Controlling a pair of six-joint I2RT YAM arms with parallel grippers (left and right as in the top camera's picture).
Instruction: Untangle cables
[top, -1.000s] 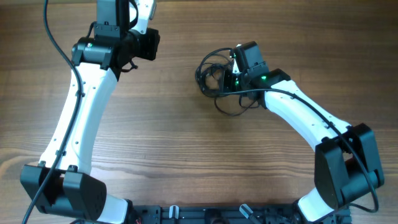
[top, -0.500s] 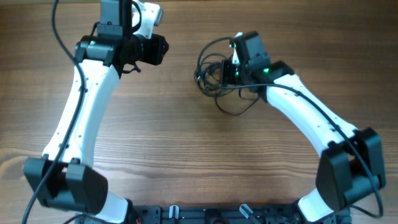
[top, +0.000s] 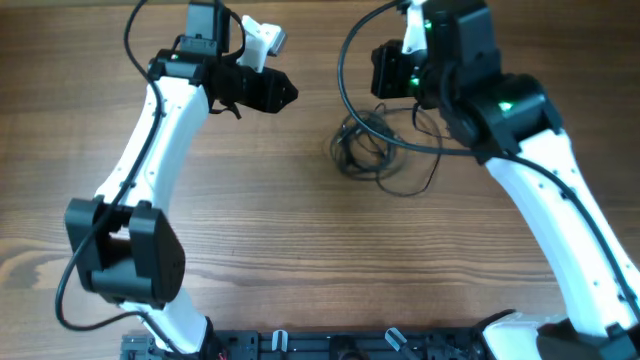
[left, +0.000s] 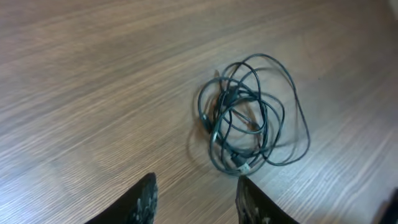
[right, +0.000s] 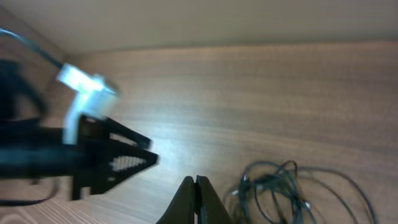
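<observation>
Cables (left: 239, 115): still 1 knotted clump, flat on the bench (top: 250, 230), just right of centre in the overhead view and at the lower right of the right wrist view.
Right gripper (right: 196, 190): it was down in the clump a second ago and has now lifted off toward the upper right, fingers clamped fully together. No wire shows between the tips, but a strand that thin could hide, so can't say for sure.
Left gripper (left: 196, 186): swung in toward the clump, fingers partly apart, holding nothing, hovering short of it.
Meaning for the task: looks like the grab came up empty imo. The tangle is basically unchanged, so it probably needs another go at 1 loop.
</observation>
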